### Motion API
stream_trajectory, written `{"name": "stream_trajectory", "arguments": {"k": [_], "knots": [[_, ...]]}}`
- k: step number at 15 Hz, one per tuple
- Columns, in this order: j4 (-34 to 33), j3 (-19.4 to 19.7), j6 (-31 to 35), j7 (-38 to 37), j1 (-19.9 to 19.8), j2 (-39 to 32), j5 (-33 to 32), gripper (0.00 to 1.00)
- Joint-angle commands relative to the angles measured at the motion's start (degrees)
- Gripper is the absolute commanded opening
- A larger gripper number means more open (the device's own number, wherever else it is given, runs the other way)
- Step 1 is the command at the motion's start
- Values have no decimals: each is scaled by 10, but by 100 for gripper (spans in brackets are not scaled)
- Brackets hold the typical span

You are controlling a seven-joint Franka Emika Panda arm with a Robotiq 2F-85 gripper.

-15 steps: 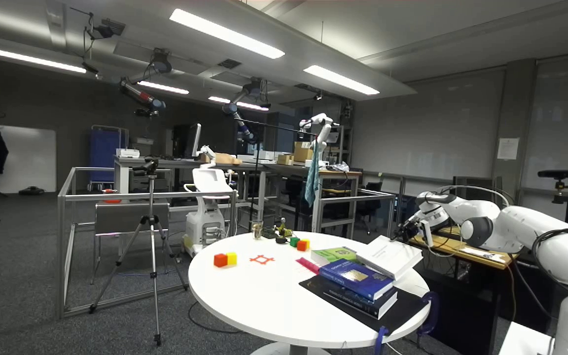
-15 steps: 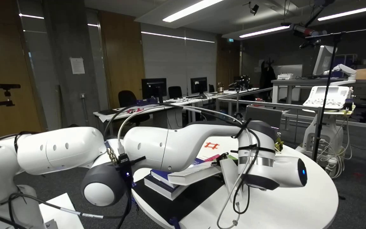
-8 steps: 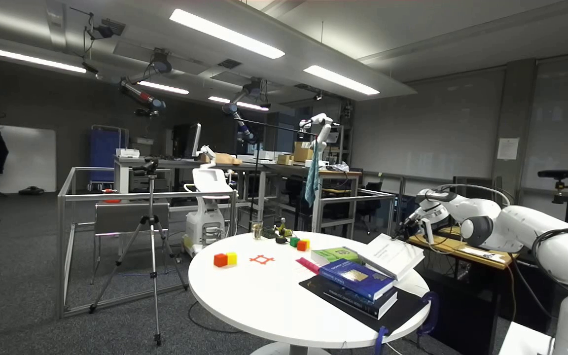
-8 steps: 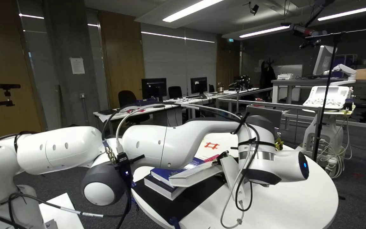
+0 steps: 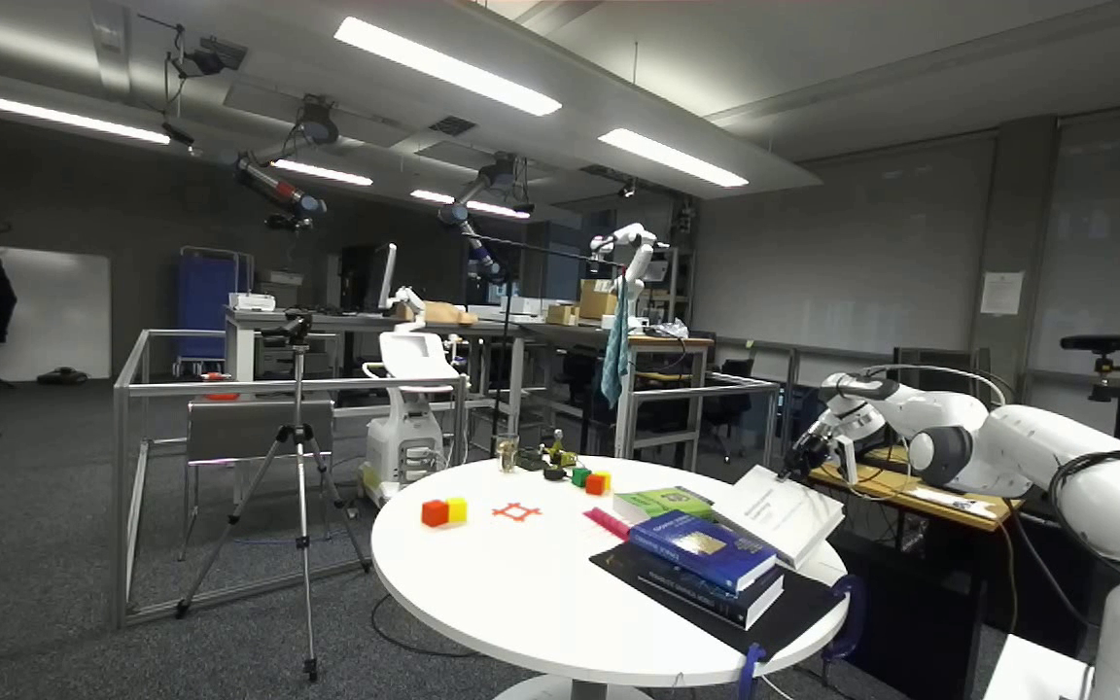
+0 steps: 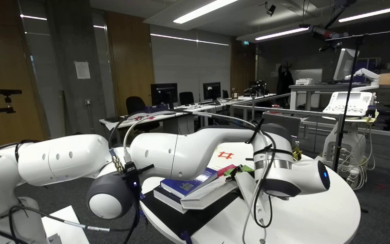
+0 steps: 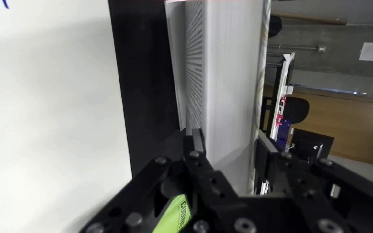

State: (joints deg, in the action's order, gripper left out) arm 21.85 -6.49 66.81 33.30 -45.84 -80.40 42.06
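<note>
Clamping the white book (image 5: 776, 510) across its thickness, presumably the only dimension narrow enough to span, the gripper (image 7: 232, 142) holds it tilted just beside the blue book (image 5: 701, 546), which lies on a dark book (image 5: 701, 596) atop the black mat (image 5: 798, 611).

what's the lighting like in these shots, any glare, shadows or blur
Both exterior views: ceiling lights burned out to white, back wall dark. Wrist view: tabletop nearly washed out with faint soft shadows, black mat almost featureless, a shadow on the white book between the jaws of the gripper, whose nearest parts look slightly soft.
</note>
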Motion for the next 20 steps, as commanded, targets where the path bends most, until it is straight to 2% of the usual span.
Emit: {"name": "stream_trajectory", "arguments": {"k": [1,7,8,9,11,12,13,15,16,17,19,20], "knots": [[29,-7,-17,15,-5,38,-5,16],[36,-13,-7,36,4,27,-12,16],[-46,-42,-31,11,4,-22,-31,16],[37,-18,-6,40,9,23,-17,16],[38,-22,-4,43,13,18,-21,16],[-44,-48,-29,19,14,-31,-39,16],[39,-25,-3,48,18,15,-28,16],[40,-27,-2,50,20,11,-31,16],[-42,-53,-30,26,21,-39,-50,16],[40,-31,-2,52,23,7,-38,16],[40,-34,0,54,26,3,-40,16],[-43,-58,-28,27,28,-47,-55,16]]}}
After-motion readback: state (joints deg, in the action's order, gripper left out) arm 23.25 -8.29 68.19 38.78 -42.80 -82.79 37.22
